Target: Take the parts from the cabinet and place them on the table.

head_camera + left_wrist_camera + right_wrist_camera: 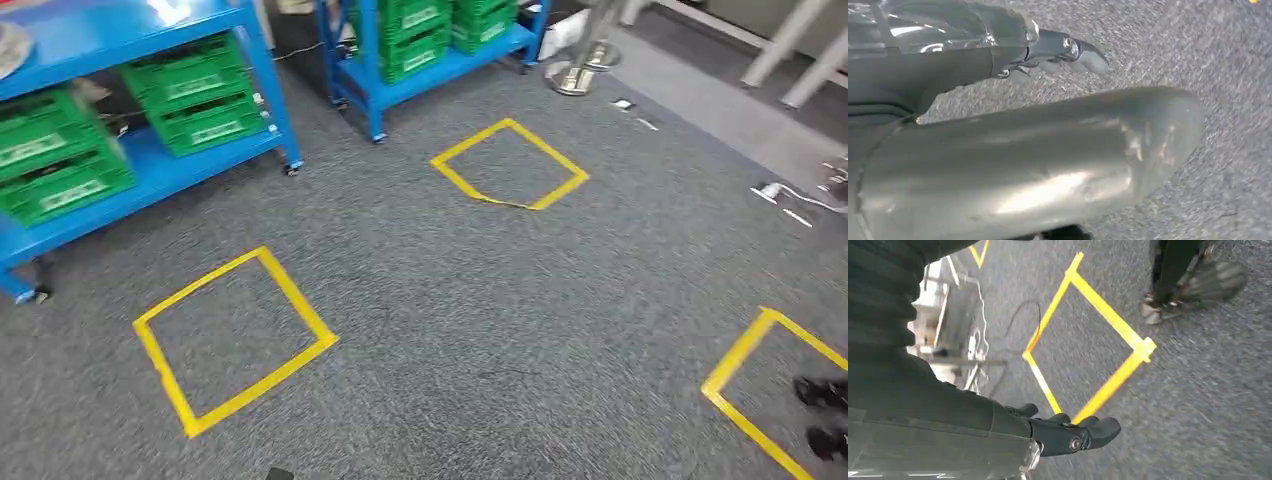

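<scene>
Illegibly white-labelled green crates [60, 160]

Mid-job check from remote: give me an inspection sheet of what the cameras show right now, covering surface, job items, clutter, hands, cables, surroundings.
Surface: grey carpet floor marked with yellow tape squares; no table seen.
Job's things: blue shelving at the head view's upper left holds green crates; a second blue shelf unit behind holds more. Parts themselves cannot be made out.
Clutter: small white scraps on the floor at the right.
Hands: left hand hangs over carpet, nothing in it. Right hand over carpet, fingers curled, nothing in it.
Cables: thin dark cable lying by a tape square.
Surroundings: the robot's own dark fingers over the right-hand tape square; a chrome stand base.
</scene>
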